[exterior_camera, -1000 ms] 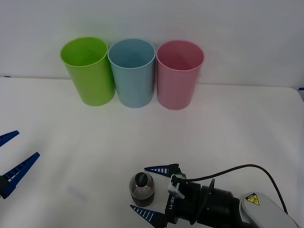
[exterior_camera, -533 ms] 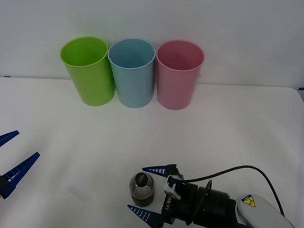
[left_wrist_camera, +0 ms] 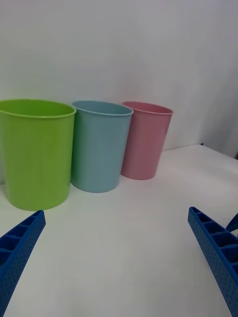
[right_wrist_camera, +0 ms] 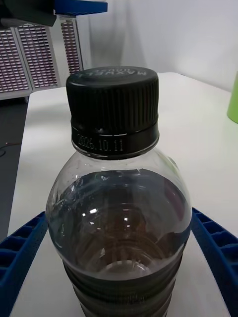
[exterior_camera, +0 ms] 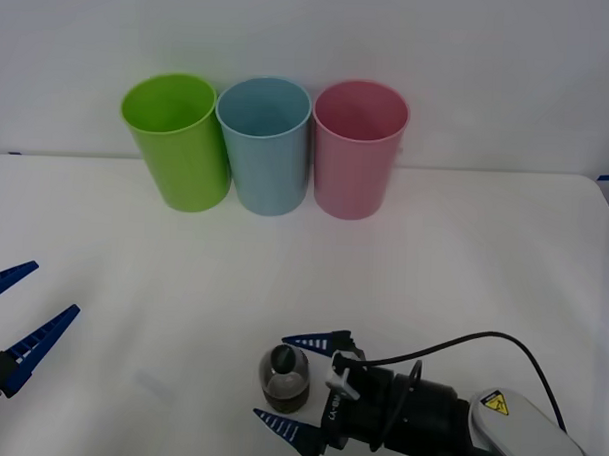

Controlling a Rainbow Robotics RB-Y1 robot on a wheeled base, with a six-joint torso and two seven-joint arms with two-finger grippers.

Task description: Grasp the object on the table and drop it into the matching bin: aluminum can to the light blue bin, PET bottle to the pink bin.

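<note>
Currently the right gripper sits low at the near bench edge, fingers spread wide to either side of the PET bottle, not yet touching it. The bottle stands upright, long axis vertical. The left gripper, also wide, idles well apart. Farthest off, the pink bin stands beyond the bottle beside the light blue bin.

I see a small clear glossy plastic bottle with a ribbed matt black cap, ribbed blue plastic pincer fingers, smooth pink and light blue plastic bins, and a matt white counter.
</note>
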